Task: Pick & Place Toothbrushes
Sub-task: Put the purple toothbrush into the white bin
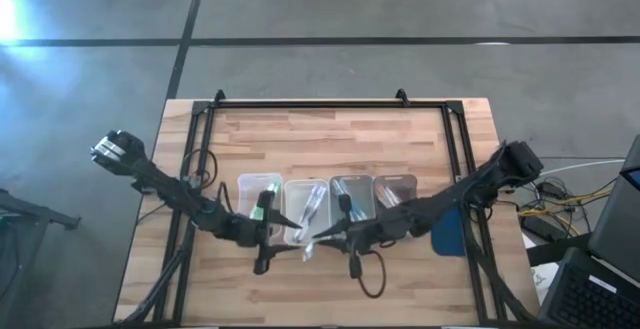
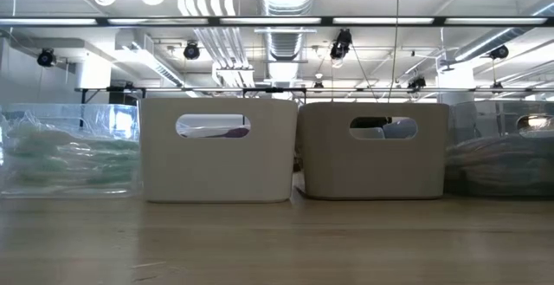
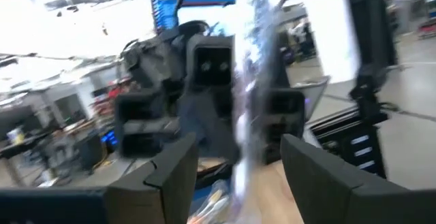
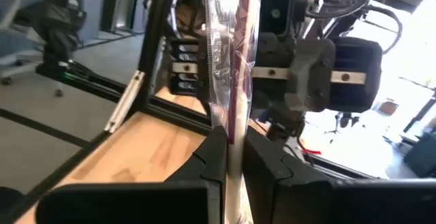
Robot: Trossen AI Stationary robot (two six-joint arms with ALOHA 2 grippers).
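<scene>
Gripping a wrapped toothbrush point(image 4: 228, 67), right claw point(image 4: 235, 152) in wrist view; left claw point(image 3: 235, 166) wide.

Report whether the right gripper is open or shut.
Shut: the right gripper pinches a wrapped toothbrush between its fingers.

The wrapped toothbrush point(image 3: 251, 88) is motion-blurred (left wrist view), both its ends cut off.

Four trays point(image 1: 259, 195) side by side on the table point(image 1: 330, 134).
</scene>
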